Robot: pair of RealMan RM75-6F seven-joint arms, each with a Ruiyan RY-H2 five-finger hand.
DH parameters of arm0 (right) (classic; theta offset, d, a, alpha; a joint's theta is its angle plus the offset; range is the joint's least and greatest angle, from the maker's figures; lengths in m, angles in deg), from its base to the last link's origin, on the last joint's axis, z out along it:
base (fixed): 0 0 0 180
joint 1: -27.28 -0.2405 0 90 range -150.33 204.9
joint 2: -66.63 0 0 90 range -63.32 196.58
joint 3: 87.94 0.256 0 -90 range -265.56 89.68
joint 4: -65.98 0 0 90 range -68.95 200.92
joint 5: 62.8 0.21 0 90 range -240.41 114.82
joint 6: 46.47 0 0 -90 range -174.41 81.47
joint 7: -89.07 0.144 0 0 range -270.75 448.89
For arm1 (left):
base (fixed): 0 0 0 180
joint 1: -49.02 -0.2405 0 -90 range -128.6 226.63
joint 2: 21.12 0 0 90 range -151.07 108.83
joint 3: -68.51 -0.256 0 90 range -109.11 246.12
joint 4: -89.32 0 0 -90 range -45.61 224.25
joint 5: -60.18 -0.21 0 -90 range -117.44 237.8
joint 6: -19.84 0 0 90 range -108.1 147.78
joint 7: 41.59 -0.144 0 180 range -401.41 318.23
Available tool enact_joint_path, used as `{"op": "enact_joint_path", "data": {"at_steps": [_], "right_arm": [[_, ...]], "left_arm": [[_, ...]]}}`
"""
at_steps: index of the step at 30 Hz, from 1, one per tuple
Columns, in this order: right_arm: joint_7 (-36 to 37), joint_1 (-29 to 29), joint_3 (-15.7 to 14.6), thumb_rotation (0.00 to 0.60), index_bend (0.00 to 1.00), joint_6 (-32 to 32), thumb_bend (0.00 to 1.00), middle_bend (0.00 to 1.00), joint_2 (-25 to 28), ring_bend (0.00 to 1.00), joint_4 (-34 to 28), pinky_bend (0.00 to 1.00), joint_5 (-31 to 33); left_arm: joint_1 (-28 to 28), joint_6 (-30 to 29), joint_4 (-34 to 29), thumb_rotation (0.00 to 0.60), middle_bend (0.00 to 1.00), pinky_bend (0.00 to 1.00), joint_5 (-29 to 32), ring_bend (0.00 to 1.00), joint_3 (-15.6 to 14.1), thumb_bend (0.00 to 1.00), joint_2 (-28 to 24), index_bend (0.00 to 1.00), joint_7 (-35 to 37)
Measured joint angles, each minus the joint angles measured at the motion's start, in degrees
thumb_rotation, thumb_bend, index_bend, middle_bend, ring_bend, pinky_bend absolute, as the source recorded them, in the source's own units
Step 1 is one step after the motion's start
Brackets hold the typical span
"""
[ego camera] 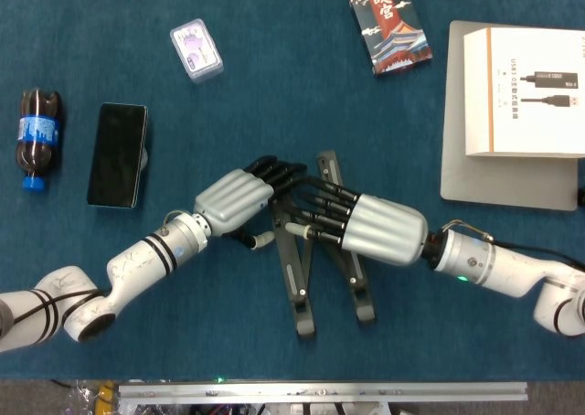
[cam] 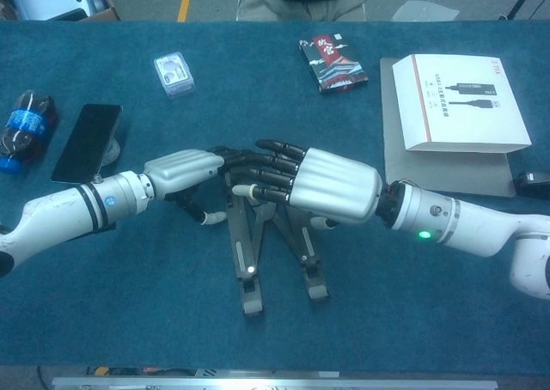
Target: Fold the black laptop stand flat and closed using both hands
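The black laptop stand [ego camera: 300, 296] lies in the middle of the blue table, its two long bars in a narrow V that meets under the hands; in the chest view the stand [cam: 247, 274] points its feet toward me. My left hand [ego camera: 236, 200] comes from the left, its dark fingers [ego camera: 277, 172] laid on the top of the left bar, thumb off to the side. My right hand [ego camera: 377, 233] comes from the right, its fingers stretched flat over the right bar and touching the left hand's fingers. Neither hand grips the stand. The hinge shows just below the right hand's fingers.
A phone [ego camera: 117, 154] and a cola bottle [ego camera: 35, 137] lie at the left. A small clear box [ego camera: 196, 51] and a printed card box [ego camera: 390, 29] sit at the back. A white carton [ego camera: 526, 90] rests on a grey pad [ego camera: 503, 188] at the right.
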Motion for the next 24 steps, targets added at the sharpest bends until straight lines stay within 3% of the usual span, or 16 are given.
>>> {"op": "enact_joint_path", "data": {"at_steps": [8,11,19,24], "right_arm": [[0.31,-0.46,-0.05,0.600,0.00,-0.22,0.00,0.00,-0.78,0.00,1.27,0.00,0.40],[-0.28,-0.41,0.03,0.600,0.00,-0.71,0.00,0.00,-1.07,0.00,1.59,0.00,0.54],[0.56,-0.47,-0.03,0.600,0.00,-1.02,0.00,0.00,1.09,0.00,-0.91,0.00,1.25],[-0.08,-0.53,-0.24,0.600,0.00,-0.03,0.00,0.00,4.48,0.00,-6.02,0.00,1.80]], "left_arm": [[0.29,0.21,-0.18,0.595,0.00,0.02,0.05,0.00,-0.14,0.54,-0.29,0.00,0.32],[0.35,0.48,-0.78,0.518,0.00,0.02,0.35,0.00,-0.09,0.53,-0.49,0.00,1.34],[0.12,0.09,-2.02,0.421,0.00,0.02,1.08,0.00,0.11,0.53,-2.67,0.00,-0.73],[-0.31,0.27,-3.07,0.412,0.00,0.02,2.48,0.00,0.47,0.53,-3.63,0.00,-2.71]]}}
